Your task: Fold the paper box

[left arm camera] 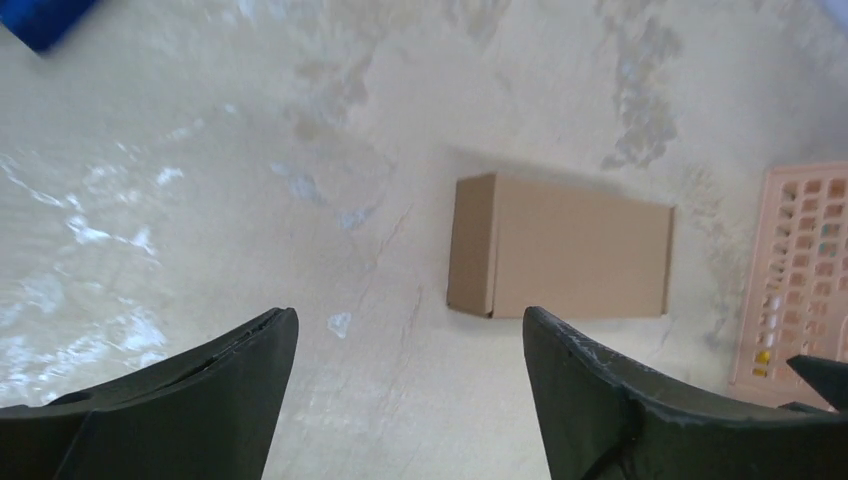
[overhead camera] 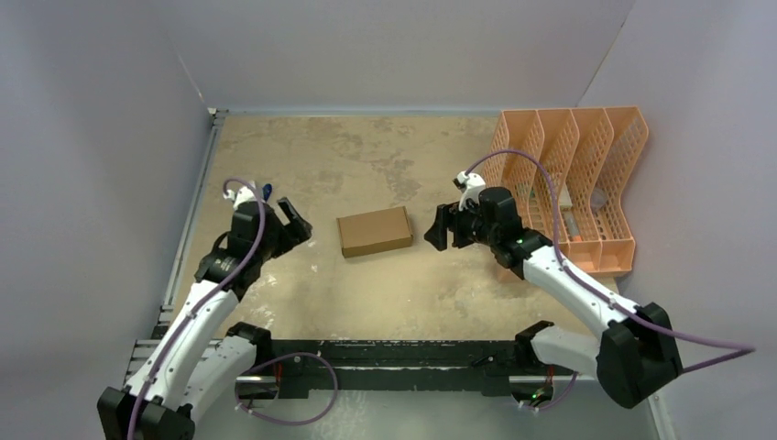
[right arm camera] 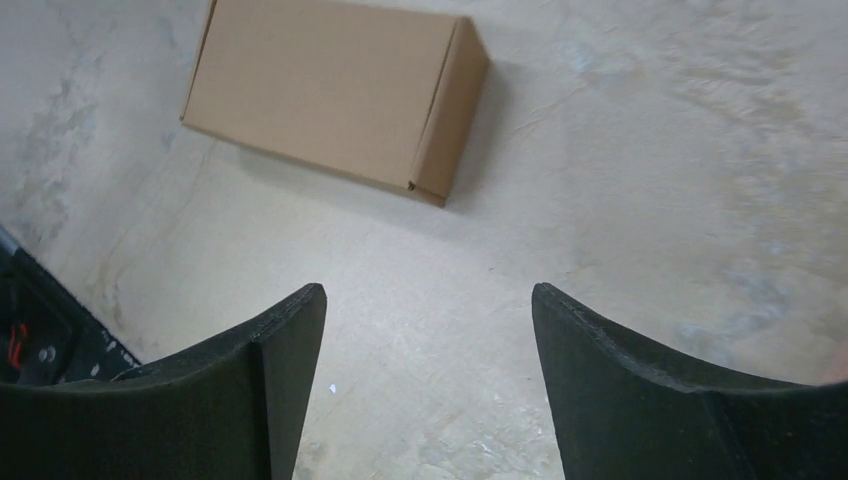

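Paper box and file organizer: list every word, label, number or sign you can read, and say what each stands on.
None can be read.
The paper box: plain brown cardboard on every face that shows, no print.
The peach-orange file organizer: no lettering on its perforated walls.
The items in its slots: too small to read.

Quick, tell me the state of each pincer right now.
Left pincer: open, holding nothing, clear of the paper box.
Right pincer: open, holding nothing.
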